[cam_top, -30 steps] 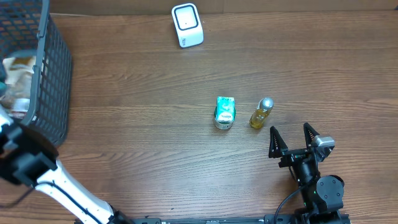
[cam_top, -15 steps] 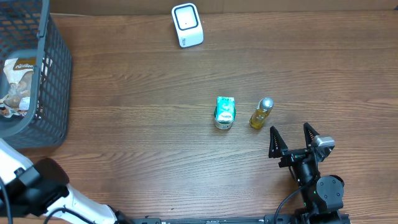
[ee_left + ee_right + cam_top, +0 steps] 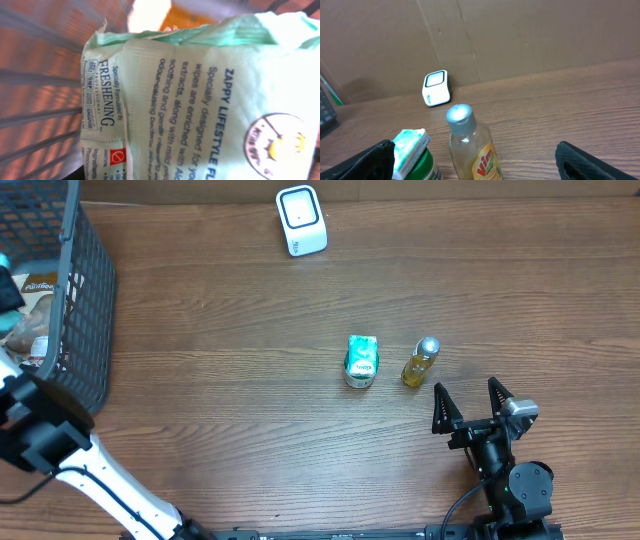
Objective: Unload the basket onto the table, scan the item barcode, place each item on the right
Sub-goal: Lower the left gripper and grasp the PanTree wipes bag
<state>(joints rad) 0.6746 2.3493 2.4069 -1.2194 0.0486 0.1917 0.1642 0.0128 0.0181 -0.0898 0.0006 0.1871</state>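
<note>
Mint-green wipes packet (image 3: 210,100) hangs from your left hand at the basket. Right hand (image 3: 470,402) gapes, far from the basket.

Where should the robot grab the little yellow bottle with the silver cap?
Grip the yellow bottle around its body, below the silver cap, coming level from the near side with the open right gripper. It stands upright and looks narrow enough to fit the gap. The green container stands close beside it, so steer clear of that.
</note>
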